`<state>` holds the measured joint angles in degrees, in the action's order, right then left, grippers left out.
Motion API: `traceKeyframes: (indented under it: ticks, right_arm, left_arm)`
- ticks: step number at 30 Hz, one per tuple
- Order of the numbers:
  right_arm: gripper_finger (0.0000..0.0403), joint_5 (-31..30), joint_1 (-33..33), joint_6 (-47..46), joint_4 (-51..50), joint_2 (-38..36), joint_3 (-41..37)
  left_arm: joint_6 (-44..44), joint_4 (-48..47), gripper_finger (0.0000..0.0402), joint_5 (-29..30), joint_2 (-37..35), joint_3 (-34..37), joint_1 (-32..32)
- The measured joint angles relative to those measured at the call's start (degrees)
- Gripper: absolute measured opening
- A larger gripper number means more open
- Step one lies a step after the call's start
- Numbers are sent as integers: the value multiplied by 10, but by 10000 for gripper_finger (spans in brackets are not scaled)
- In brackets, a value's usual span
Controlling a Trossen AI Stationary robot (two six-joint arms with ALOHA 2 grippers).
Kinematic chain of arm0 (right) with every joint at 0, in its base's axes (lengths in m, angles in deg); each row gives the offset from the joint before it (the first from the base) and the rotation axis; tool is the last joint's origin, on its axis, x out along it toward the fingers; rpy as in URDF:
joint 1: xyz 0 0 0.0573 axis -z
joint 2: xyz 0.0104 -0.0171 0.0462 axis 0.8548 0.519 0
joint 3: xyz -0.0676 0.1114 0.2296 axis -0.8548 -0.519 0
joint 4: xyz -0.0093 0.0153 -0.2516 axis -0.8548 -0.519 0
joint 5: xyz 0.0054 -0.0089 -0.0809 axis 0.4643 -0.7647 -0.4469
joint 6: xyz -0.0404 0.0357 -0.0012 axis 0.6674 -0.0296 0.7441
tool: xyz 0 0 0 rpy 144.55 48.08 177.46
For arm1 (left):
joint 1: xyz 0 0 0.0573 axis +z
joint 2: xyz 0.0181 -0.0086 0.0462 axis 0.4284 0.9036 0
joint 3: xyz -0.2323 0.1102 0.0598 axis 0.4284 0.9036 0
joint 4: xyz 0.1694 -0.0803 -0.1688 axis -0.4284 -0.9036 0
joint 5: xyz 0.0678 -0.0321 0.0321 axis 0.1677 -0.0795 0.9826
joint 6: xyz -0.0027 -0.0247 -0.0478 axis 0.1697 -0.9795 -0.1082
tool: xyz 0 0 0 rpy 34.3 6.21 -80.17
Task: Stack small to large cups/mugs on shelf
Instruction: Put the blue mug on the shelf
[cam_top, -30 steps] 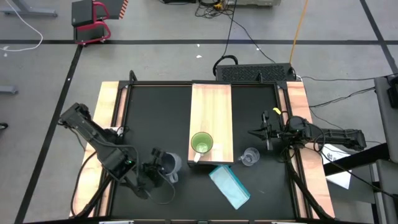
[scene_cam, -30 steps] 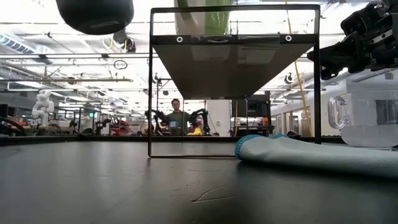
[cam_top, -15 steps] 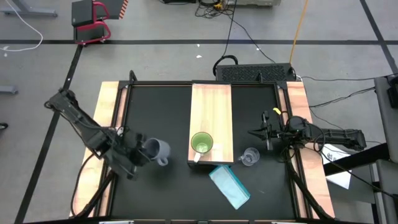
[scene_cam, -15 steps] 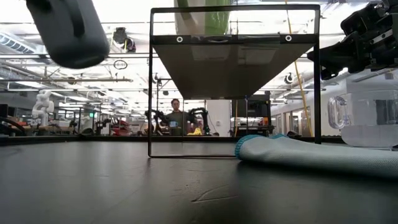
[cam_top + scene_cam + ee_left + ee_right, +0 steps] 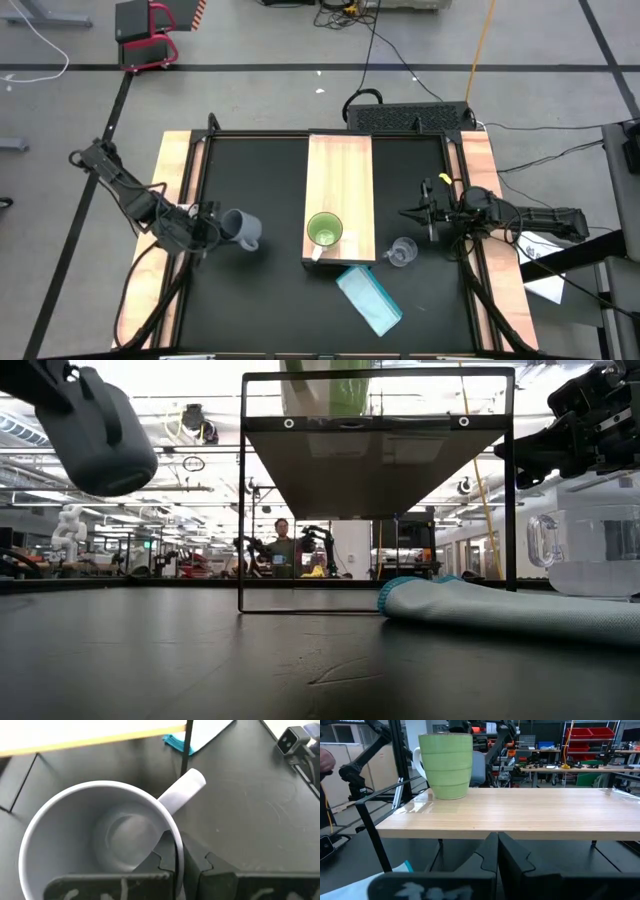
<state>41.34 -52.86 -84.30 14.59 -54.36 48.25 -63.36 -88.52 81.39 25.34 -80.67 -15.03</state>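
Note:
My left gripper (image 5: 207, 229) is shut on the grey-blue mug (image 5: 240, 228), held in the air over the table's left half, left of the shelf (image 5: 340, 180). The mug also shows in the low view (image 5: 95, 430). The bright green mug (image 5: 323, 230) stands upright on the shelf's near end and shows in the right wrist view (image 5: 446, 765). The small clear glass cup (image 5: 400, 252) stands on the table just right of the shelf. My right gripper (image 5: 425, 213) is shut and empty, level with the shelf top, at the table's right side. My left gripper pinches the mug's wall at the rim (image 5: 176, 851), next to the handle (image 5: 182, 790), with one finger (image 5: 161, 865) inside the mug and one (image 5: 207, 862) outside. The fingers come from the table's left. The mug is lifted clear and tilted, mouth toward the gripper.
A flat light-blue object (image 5: 370, 300) lies on the table in front of the shelf's near end and right of it. The shelf stands on thin dark legs (image 5: 241, 490). Wooden strips (image 5: 170, 190) run along the table's left and right edges.
My left gripper has carried the grey-blue mug from near the table's front edge toward the far and left edges, away from the shelf's near end. The mug has turned with it, staying clear of the table. My right gripper has kept still.

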Motion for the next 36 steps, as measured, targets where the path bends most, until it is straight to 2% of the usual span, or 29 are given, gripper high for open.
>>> traceKeyframes:
  ticks: [7, 12, 23, 28, 32, 36]
  right_arm:
    - [0, 0, 0, 0, 0, 0, 0]
    - [0, 0, 0, 0, 0, 0, 0]
    - [0, 0, 0, -4, -2, 0, 0]
    - [0, 0, 0, -4, -2, 0, 0]
    - [0, 0, 0, -4, -2, 0, 0]
    - [0, 0, 0, -3, -2, 0, 0]
  left_arm:
    - [-43, -54, 5, 11, -75, 25, 0]
    - [-49, -37, 5, 13, -106, 34, 0]
    - [-74, -35, 5, 17, -107, 34, 0]
    - [-50, 29, 5, 21, -105, 34, 7]
    - [-1, 66, 5, 31, -84, 21, 41]
    - [41, 72, 5, 20, -46, -14, 101]
